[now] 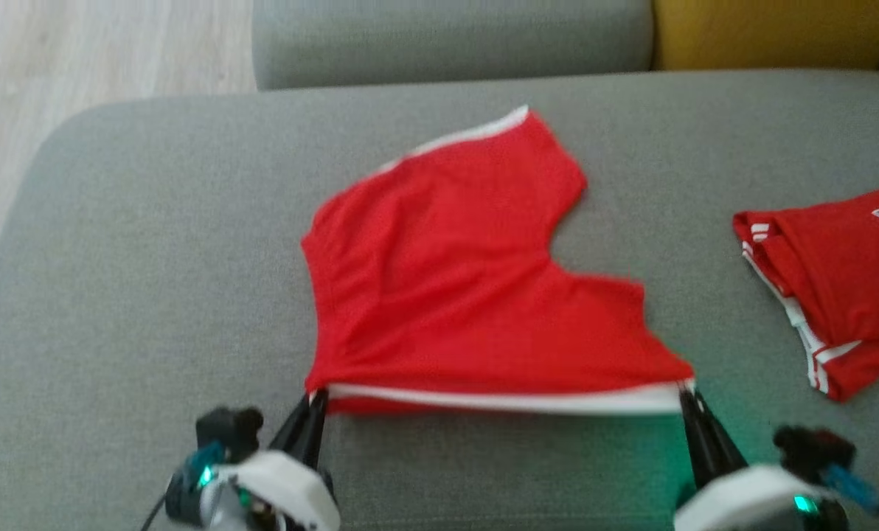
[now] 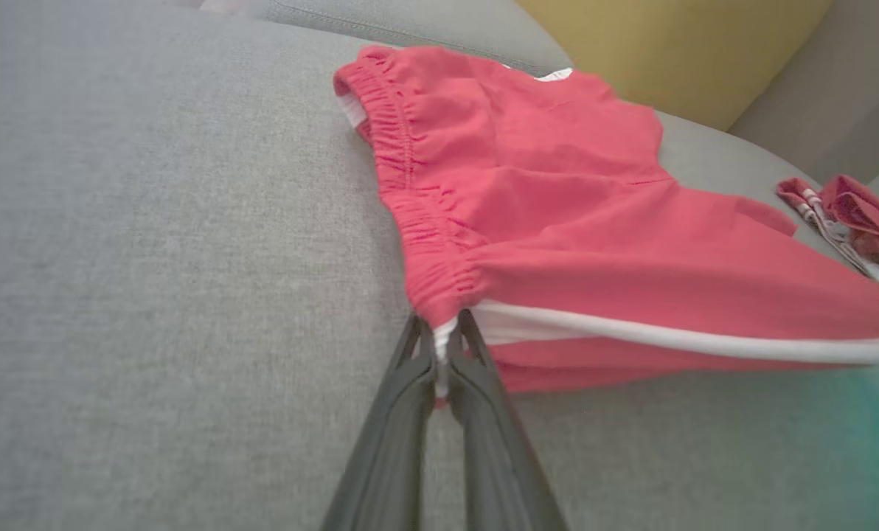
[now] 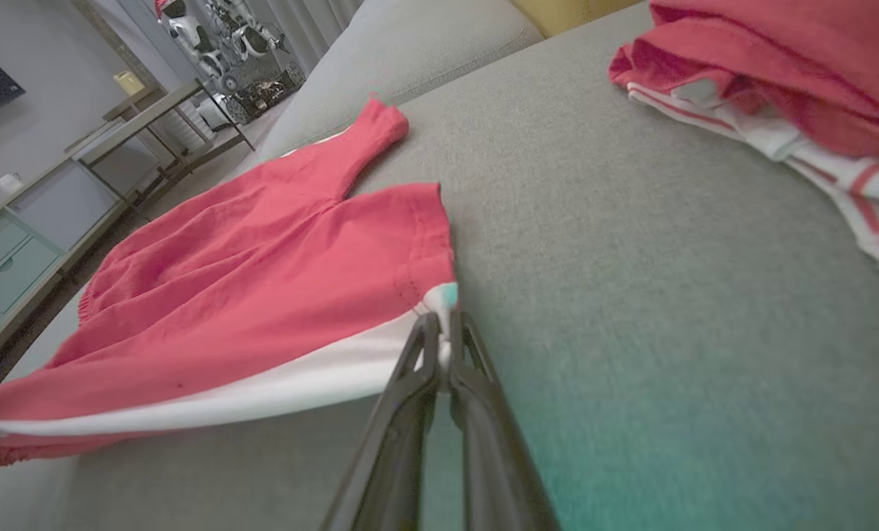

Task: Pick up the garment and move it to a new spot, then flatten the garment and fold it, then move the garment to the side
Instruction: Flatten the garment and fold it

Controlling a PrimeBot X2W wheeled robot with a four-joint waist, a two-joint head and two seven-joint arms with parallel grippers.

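shorts (image 1: 447, 295) spread near the middle of the sofa seat (image 1: 152, 295), a bit toward its front edge. waistband faces the robot's left, leg hems its right, white side stripe runs along the near edge. mostly flat, a few soft wrinkles, far leg skewed toward the back edge.

my read: relocation done, flattening about done, fold not started, move to the side comes after that.

left gripper (image 1: 315, 402) pressed together on the near waistband corner; left wrist view shows cloth nipped between the tips. right gripper (image 1: 686, 398) likewise pinching the near leg-hem corner at the stripe's end. both reach in from the front edge, fingers pointing toward the back. stripe edge is drawn taut between them and looks slightly lifted off the seat. rest of the shorts lies beyond the tips.

second red garment (image 1: 845, 280), folded, sits well apart at the right edge.
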